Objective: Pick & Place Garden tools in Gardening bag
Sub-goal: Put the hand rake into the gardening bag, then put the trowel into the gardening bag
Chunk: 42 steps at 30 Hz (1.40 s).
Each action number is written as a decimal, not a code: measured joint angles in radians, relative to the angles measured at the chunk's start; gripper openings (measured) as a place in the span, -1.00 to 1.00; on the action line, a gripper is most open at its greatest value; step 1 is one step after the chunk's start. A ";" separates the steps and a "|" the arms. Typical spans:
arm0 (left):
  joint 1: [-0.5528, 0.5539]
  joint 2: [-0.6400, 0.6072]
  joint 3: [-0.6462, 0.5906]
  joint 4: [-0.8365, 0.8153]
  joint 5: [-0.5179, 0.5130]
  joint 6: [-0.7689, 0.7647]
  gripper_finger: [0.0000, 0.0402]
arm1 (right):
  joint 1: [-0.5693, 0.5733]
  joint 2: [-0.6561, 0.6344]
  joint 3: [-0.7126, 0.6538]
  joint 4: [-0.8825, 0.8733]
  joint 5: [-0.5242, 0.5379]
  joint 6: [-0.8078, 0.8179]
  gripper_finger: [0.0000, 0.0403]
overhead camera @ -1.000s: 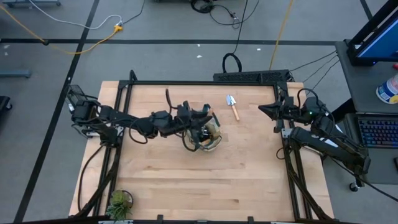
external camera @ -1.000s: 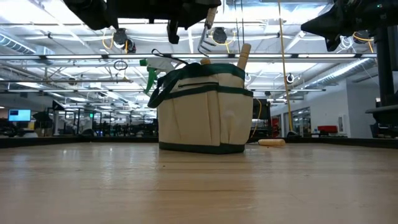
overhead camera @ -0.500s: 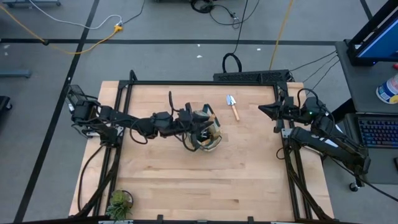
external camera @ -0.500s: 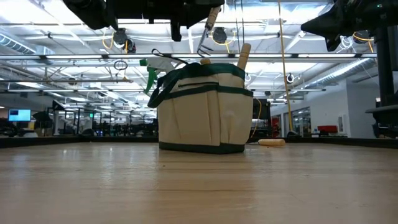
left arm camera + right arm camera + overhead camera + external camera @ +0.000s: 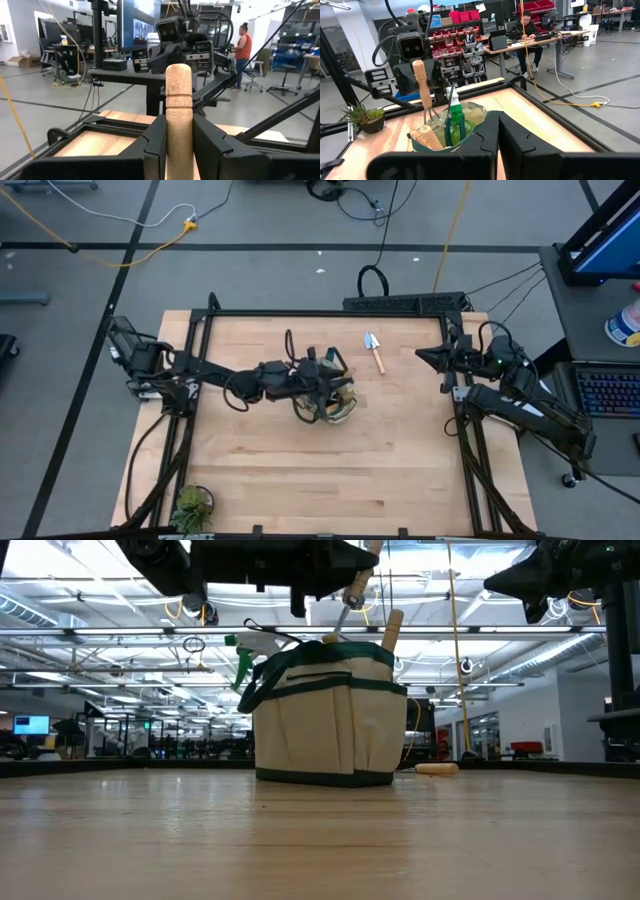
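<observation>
We see the beige, green-trimmed gardening bag [image 5: 325, 718] upright mid-table, a green spray bottle [image 5: 455, 126] and wooden handle [image 5: 391, 631] inside. A wooden-handled fork rake [image 5: 423, 90] hangs upright above it; a trowel [image 5: 375, 350] lies nearby.

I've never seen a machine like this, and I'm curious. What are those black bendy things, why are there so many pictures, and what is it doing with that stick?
The black bendy things are two robot arms with pinching fingers. One picture looks down from above, one looks across the wooden table from tabletop height, and two come from cameras on the arms' wrists.

The left gripper is shut on a fork rake, a garden tool with a wooden handle, holding it over the gardening bag. A green spray bottle and another wooden handle already stick out of the bag.

A small trowel lies on the table, and a potted plant sits at one corner. The right gripper waits, shut, at the table's edge.
</observation>
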 joint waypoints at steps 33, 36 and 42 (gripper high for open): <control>0.044 0.087 0.020 -0.055 0.014 -0.116 -0.45 | 0.000 0.000 0.000 0.000 0.000 0.000 -1.00; 0.044 0.087 0.019 -0.050 0.013 -0.116 -0.37 | 0.000 0.000 0.000 0.000 0.000 0.000 -1.00; 0.044 0.087 0.019 -0.050 0.012 -0.151 -0.25 | 0.000 0.000 0.000 0.000 0.000 0.000 -1.00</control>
